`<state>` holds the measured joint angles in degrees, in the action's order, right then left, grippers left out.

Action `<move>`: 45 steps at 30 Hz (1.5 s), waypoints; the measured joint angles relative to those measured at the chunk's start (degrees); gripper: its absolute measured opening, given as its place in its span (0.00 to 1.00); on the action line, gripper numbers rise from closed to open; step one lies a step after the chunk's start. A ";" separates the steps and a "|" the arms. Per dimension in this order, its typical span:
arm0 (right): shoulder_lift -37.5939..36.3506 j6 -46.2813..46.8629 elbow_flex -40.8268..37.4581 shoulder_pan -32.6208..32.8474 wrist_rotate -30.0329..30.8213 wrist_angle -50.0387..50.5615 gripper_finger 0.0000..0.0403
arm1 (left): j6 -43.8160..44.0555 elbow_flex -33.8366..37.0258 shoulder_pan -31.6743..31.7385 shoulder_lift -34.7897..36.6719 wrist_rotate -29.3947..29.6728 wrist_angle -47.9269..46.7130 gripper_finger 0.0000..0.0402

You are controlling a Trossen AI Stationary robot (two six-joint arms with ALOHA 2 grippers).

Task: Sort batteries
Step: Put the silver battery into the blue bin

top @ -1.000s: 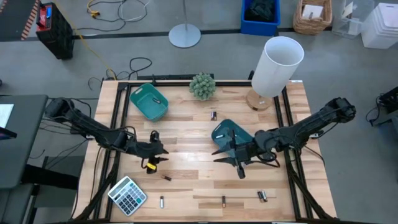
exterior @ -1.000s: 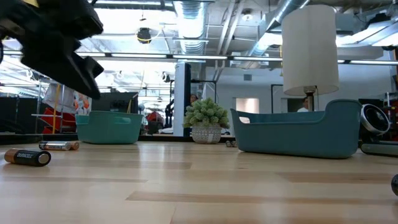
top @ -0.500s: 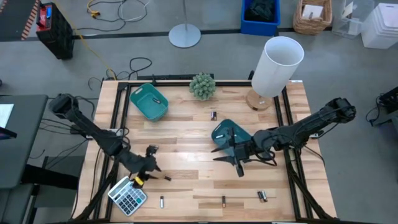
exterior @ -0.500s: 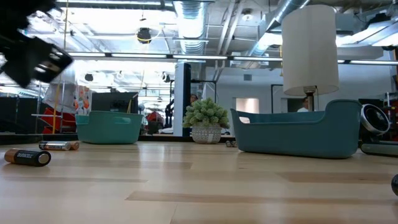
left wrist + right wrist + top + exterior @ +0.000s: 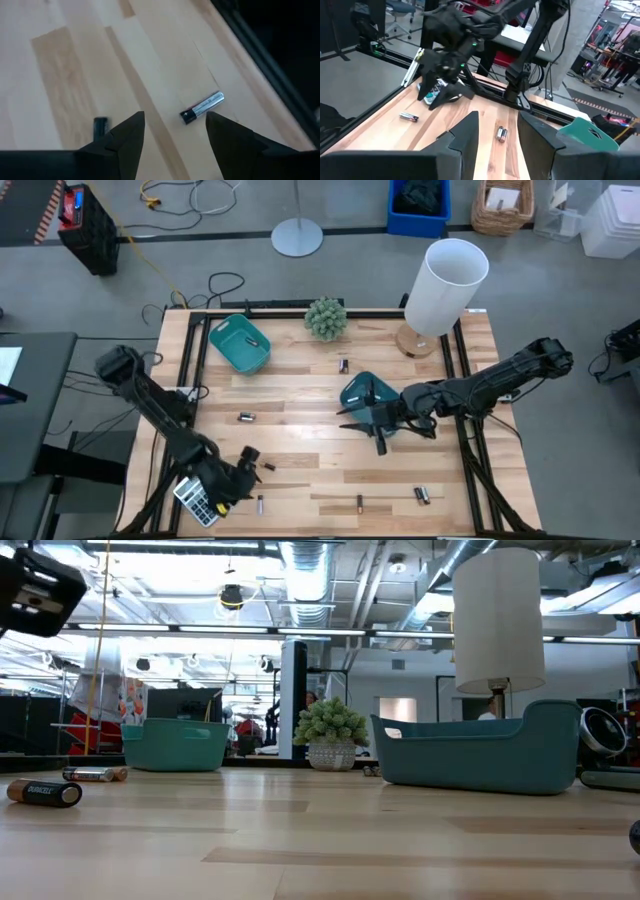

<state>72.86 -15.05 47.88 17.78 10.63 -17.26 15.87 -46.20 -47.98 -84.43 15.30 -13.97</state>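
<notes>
Two spread, empty end effectors: left (image 5: pixel 247 473) above a battery (image 5: pixel 202 107), right (image 5: pixel 362 423) beside teal tray (image 5: pixel 372 390)

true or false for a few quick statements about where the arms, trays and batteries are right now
1. The left gripper hovers open near the calculator. True.
2. The left gripper holds a battery. False: that battery lies on the table, ahead of the open fingers.
3. The right gripper is beside a teal tray. True.
4. Both teal trays touch each other. False: the other teal tray sits apart, near the plant.
5. The lamp lies tipped over. False: it stands upright.
</notes>
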 joint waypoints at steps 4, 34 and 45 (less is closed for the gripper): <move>0.00 0.17 0.00 0.20 -0.02 0.04 0.38 | -3.68 -8.08 -0.76 -7.67 -0.06 -6.70 0.51; 0.00 0.59 0.00 0.17 -0.02 0.20 0.38 | -8.26 -17.94 -1.75 -18.79 -3.24 -14.75 0.50; 0.00 0.59 0.00 0.17 -0.04 0.20 0.38 | -10.09 -17.91 -1.75 -18.79 -2.63 -13.30 0.50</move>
<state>72.86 -14.46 47.88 17.96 10.59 -17.06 5.78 -64.11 -49.74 -103.22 12.67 -27.27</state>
